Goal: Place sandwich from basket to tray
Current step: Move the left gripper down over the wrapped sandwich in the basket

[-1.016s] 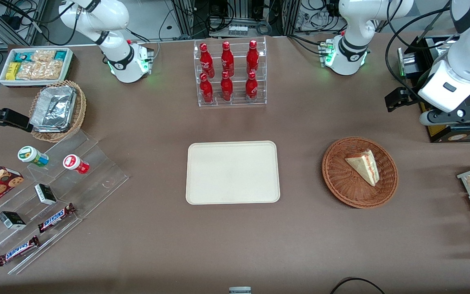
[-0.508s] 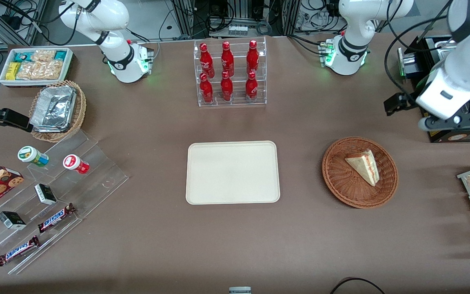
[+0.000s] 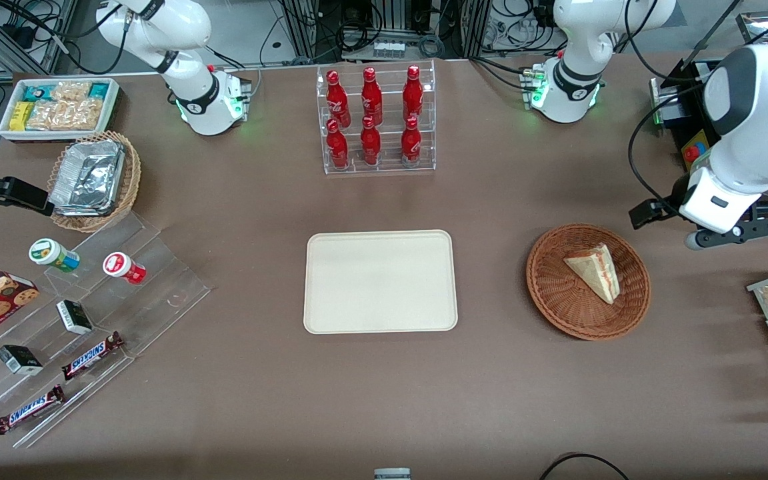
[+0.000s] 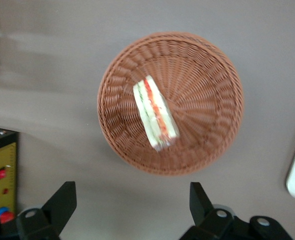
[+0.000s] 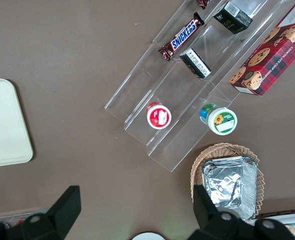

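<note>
While the gripper (image 4: 130, 202) hangs over bare brown table just past the basket (image 3: 561, 293) rim, farther from the front camera and toward the working arm's end, its jaws stand wide apart, nothing between them. At right-centre of the front frame the basket is round, shallow, reddish-brown wicker with a spiral weave and a low rim. Open tablecloth runs all around it, with a clear gap to the tray (image 3: 380, 313) at frame centre.

Sandwich (image 3: 594, 270) lies in the basket, toward the side nearest the working arm's end, touching the weave. It is a pale triangular wedge, soft-looking bread, with red and green filling stripes along the cut edge, seen best from the left wrist. Long axis runs diagonally in the front frame, from upper left to lower right.

Tray is flat, cream, smooth, rectangular with rounded corners and a low rim, nothing on it. Bare table surrounds it on all sides. A clear rack of red bottles (image 3: 374, 120) stands at upper centre, well apart.
</note>
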{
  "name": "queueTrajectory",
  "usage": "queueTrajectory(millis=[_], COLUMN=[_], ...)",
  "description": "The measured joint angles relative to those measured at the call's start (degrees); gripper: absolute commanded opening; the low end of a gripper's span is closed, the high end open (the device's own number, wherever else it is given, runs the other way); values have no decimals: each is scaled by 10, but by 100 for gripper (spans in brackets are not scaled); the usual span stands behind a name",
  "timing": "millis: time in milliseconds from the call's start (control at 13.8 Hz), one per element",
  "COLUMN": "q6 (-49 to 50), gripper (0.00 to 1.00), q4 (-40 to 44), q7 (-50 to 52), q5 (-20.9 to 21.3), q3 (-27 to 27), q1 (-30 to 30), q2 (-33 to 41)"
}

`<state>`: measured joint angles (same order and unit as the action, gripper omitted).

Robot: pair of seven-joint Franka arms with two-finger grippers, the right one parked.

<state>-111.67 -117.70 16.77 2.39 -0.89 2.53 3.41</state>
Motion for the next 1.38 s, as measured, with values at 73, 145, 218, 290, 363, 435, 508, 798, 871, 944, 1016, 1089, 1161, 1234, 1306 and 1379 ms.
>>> queueTrajectory(millis=[73,145,218,290,363,435,508,798,871,944,1016,1089,1161,1234,1306,1379], q6=[-39,-79,-111,-131,-148,-161,-177,-219,-225,-229,-237,-246,-252,-256,-259,-260], gripper=[100,100,100,100,100,100,100,100,100,100,100,100,100,99,89,62], q4=[-29,-55,-77,-92,-102,-107,-112,-125,-125,-126,-126,-126,-126,-126,-126,-126], q7=[36,75,108,132,151,166,177,188,190,192,193,195,198,200,200,202], q5=[0,0,0,0,0,0,0,0,0,0,0,0,0,0,0,0], q3=[-1,-1,1,4,6,8,8,8,9,9,9,10,11,12,12,12], q1=[0,1,2,2,2,3,3,5,5,5,5,5,6,6,6,6], q2=[3,3,1,-2,-6,-12,-19,-59,-72,-86,-100,-113,-124,-132,-138,-143])
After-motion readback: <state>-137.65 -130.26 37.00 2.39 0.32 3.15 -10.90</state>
